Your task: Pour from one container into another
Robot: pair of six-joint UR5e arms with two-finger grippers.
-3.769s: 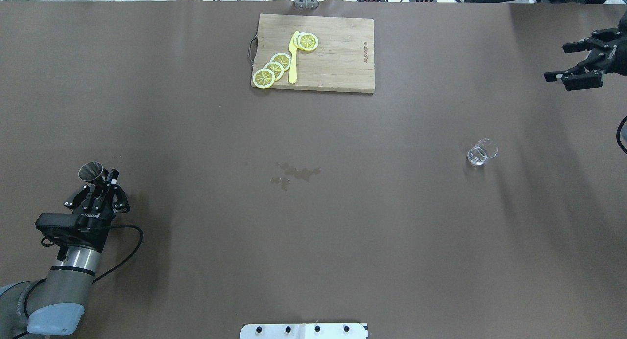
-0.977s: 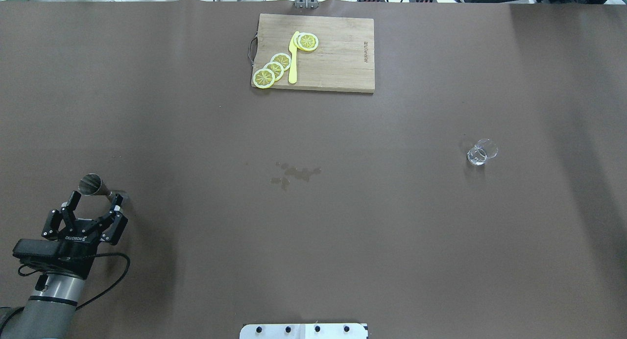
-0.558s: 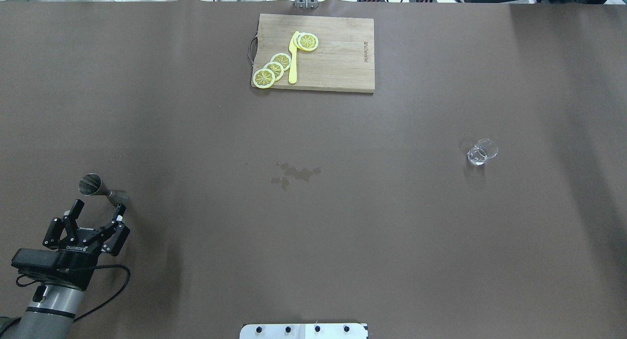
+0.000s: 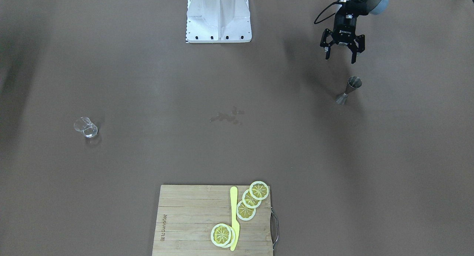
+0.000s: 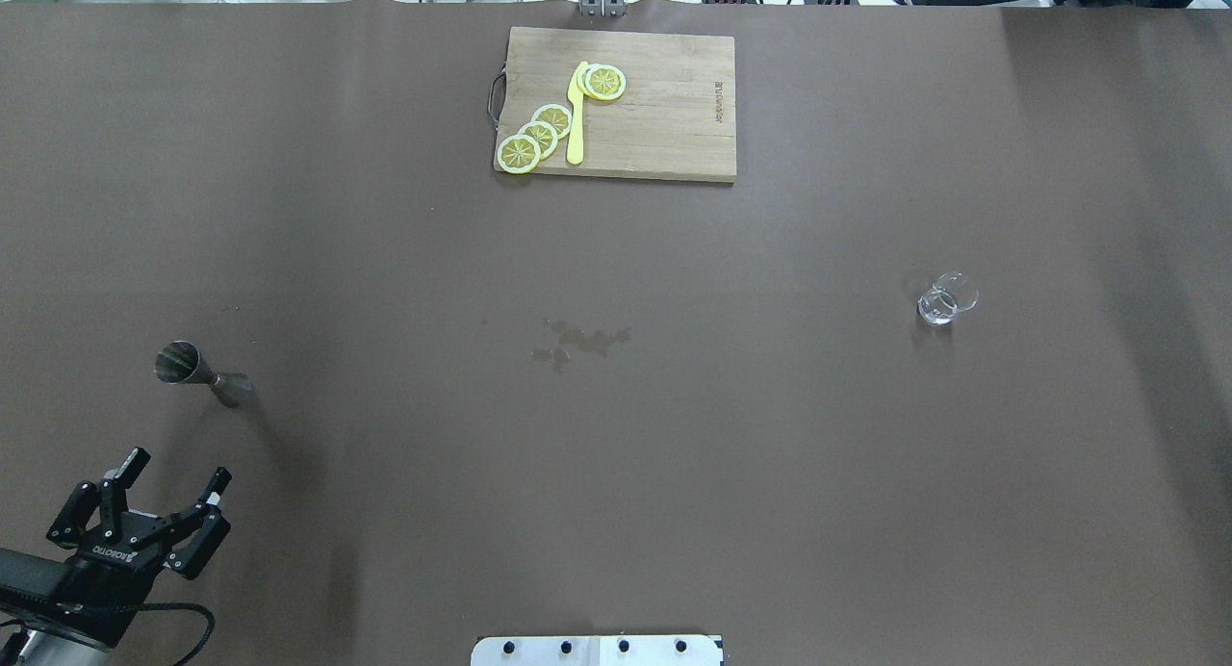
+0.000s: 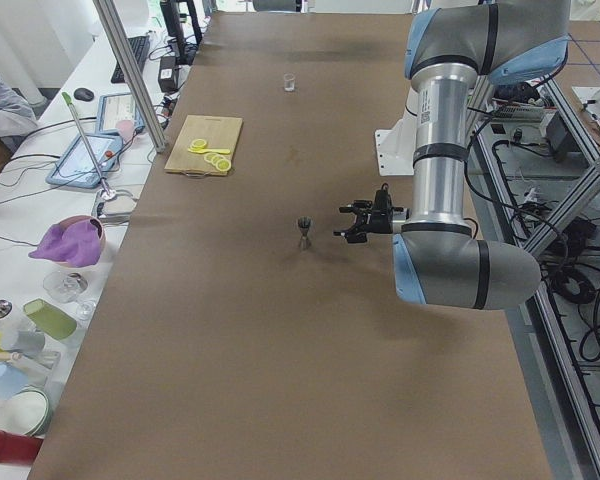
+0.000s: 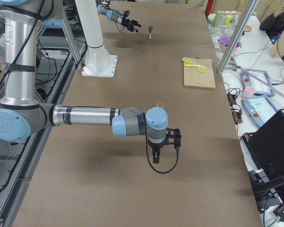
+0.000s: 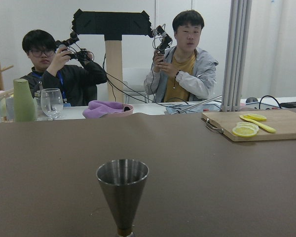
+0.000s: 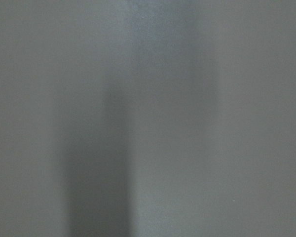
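A steel hourglass jigger (image 5: 192,369) is seen upright, apart from the wide, empty left claw (image 5: 181,464); the right claw is open and empty too.

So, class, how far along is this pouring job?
Done, probably: the jigger stands upright, apart from the open left claw, and dark spots mark the table. In hand: nothing in that claw. Left: unclear, since whether the glass holds liquid cannot be told.
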